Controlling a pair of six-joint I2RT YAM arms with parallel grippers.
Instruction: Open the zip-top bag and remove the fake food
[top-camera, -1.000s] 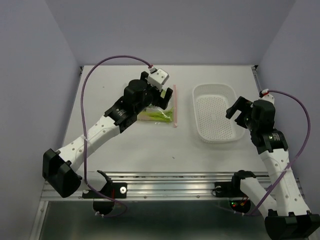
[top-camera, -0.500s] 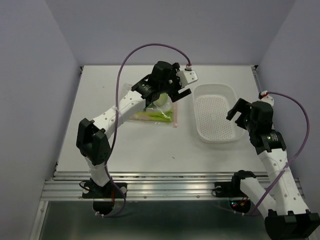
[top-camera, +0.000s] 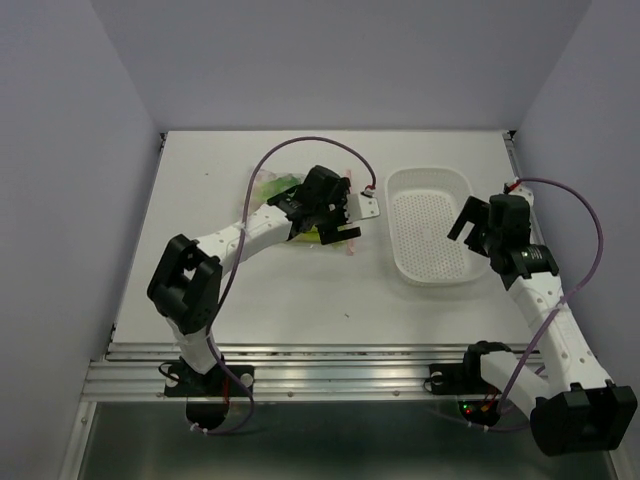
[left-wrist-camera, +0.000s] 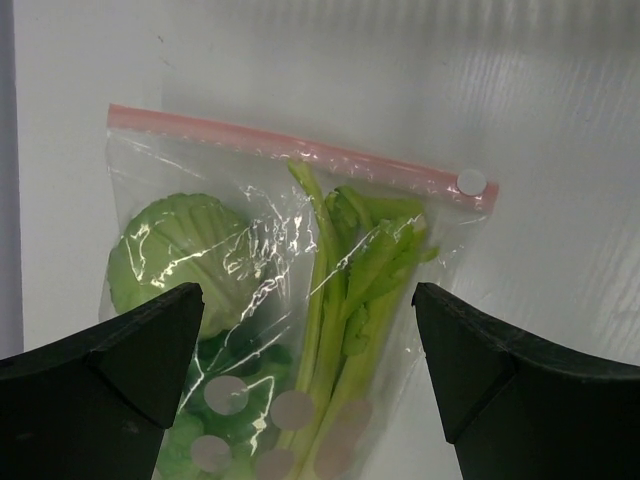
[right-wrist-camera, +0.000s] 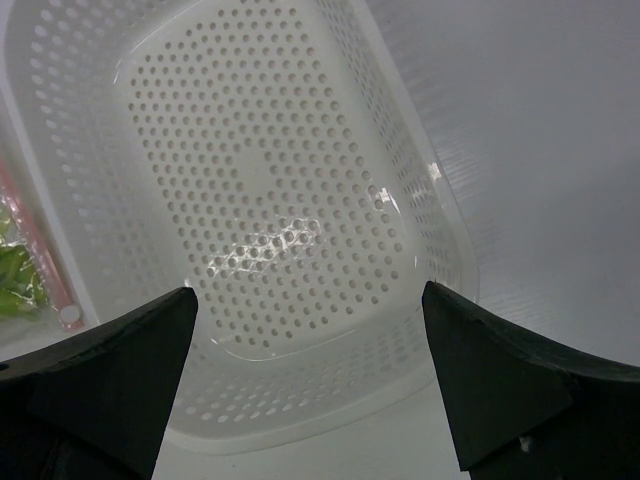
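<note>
Zip-top bag (top-camera: 270, 187) lies flat on the counter (top-camera: 200, 270), just left of the white perforated basket (top-camera: 432, 278), with its zip edge facing the basket. From the left wrist, the left gripper (left-wrist-camera: 305, 300) is spread wide over it, grasping nothing. A cabbage (left-wrist-camera: 165, 260) and celery stalks (left-wrist-camera: 330, 300) run lengthwise toward the pink strip (left-wrist-camera: 300, 150). From the right wrist, the right gripper (right-wrist-camera: 310, 300) gapes empty above the basket.

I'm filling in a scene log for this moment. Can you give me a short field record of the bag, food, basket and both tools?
zip-top bag: lying flat, pink zip strip looks closed
fake food: green vegetables, all inside bag
basket: white, perforated, empty
left tool: open, over bag, holding nothing
right tool: open, over basket, holding nothing
</note>
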